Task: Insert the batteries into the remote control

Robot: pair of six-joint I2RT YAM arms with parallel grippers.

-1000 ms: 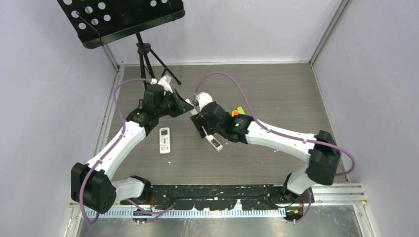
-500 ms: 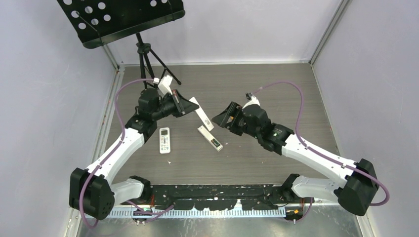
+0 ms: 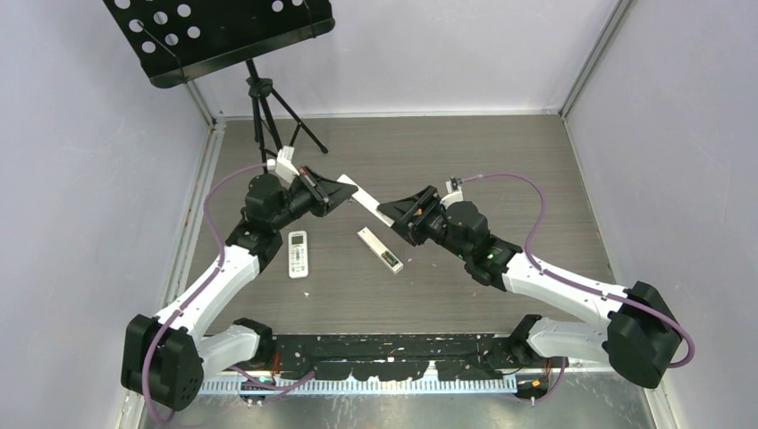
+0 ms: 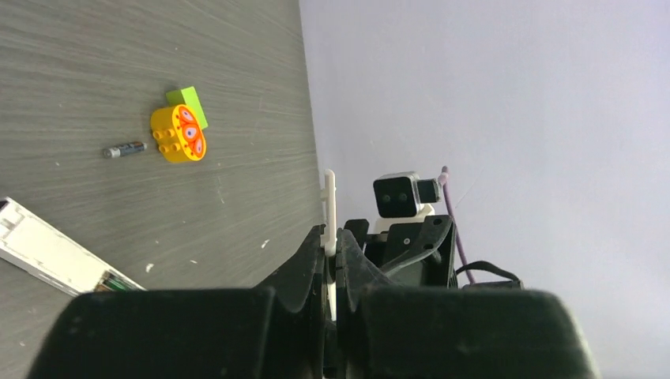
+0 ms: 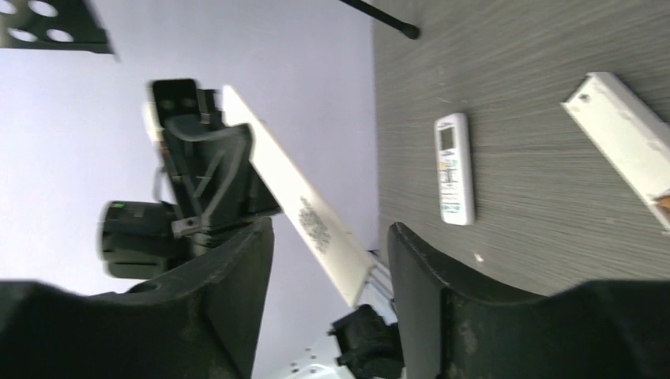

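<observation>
Lavender walls around a grey wood-grain counter (image 3: 501,170), black music stand (image 3: 223,36) at 11 o'clock. Near centre, a long white remote control (image 3: 380,249) lying back-up, battery bay uncovered at its 5 o'clock end. Something dark inside the bay, too small to call a cell or bare contacts. At its 9 o'clock, a smaller remote (image 3: 298,253), keypad up, nothing touching it.

Above both, a thin white battery cover (image 3: 362,194) held off the counter. Left tool (image 3: 344,189) clamped on one end. Right tool (image 3: 394,211) with fingers spread wide, straddling the other end without gripping.

One battery (image 4: 125,149) loose on the counter in the left wrist view, just at 9 o'clock of an orange-yellow toy (image 4: 179,134). Lime-green block (image 4: 188,104) against that toy at 12 o'clock. No other cells to be found.

Judging from this: cover off, so opening done. Loading barely begun, or not begun. Left to do: at least this one cell to fetch and seat in the bay, then the cover to refit.
</observation>
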